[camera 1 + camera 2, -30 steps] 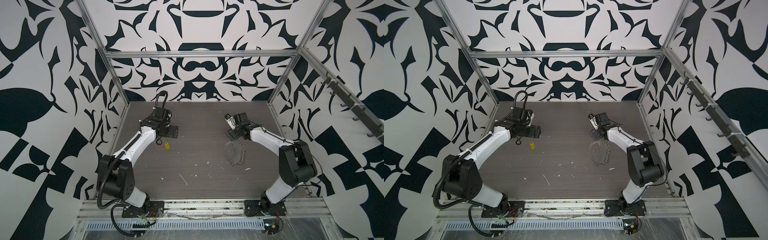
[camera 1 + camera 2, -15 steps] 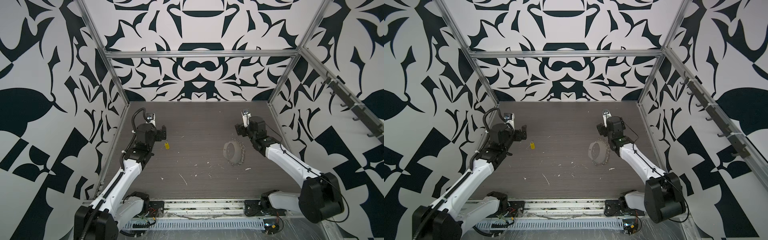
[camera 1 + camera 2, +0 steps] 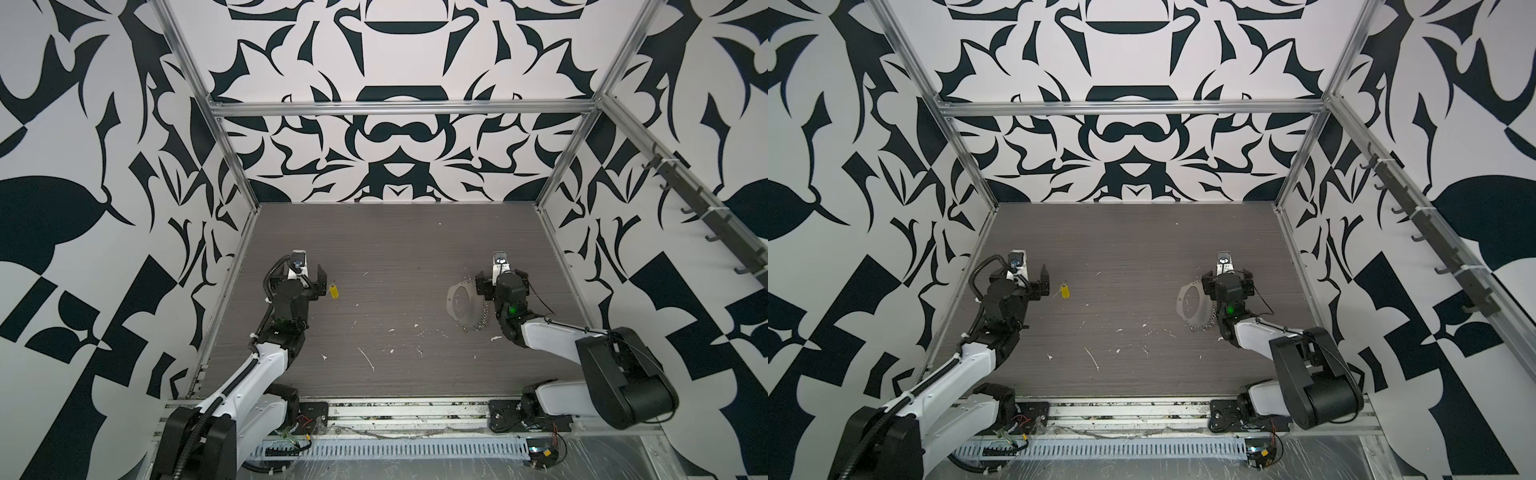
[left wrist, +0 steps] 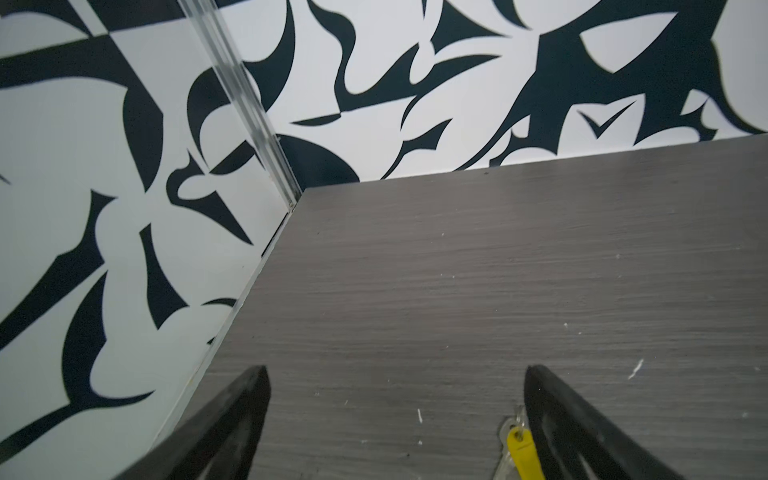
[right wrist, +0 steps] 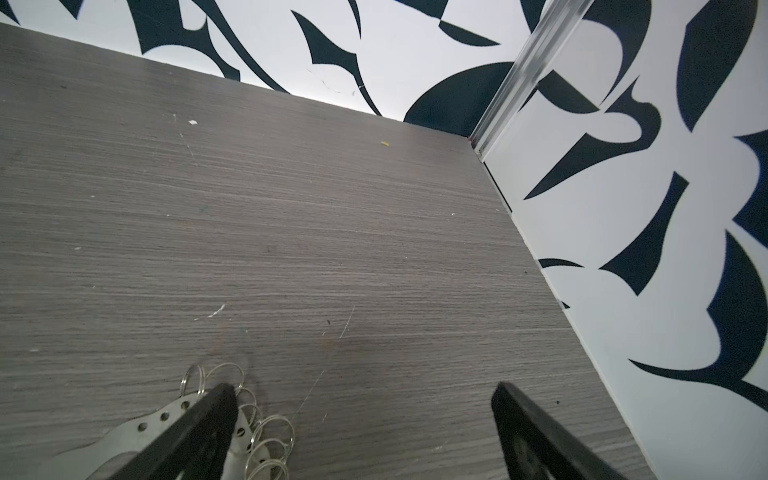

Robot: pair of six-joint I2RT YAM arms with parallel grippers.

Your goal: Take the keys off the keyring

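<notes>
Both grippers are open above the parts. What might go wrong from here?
The key lies well below the open left gripper; a careless move down could flick it away. In the right wrist view, one finger of the open right gripper overlaps the keyring and its small rings, contact unclear; swinging might snag and drag it.

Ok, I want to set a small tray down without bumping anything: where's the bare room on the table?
The table's far half, up to the back wall, is bare. So is the middle strip between the keys and the keyring, apart from white scraps toward the front. Crowded: the left gripper above the keys, the right gripper over the keyring's edge and chain.
</notes>
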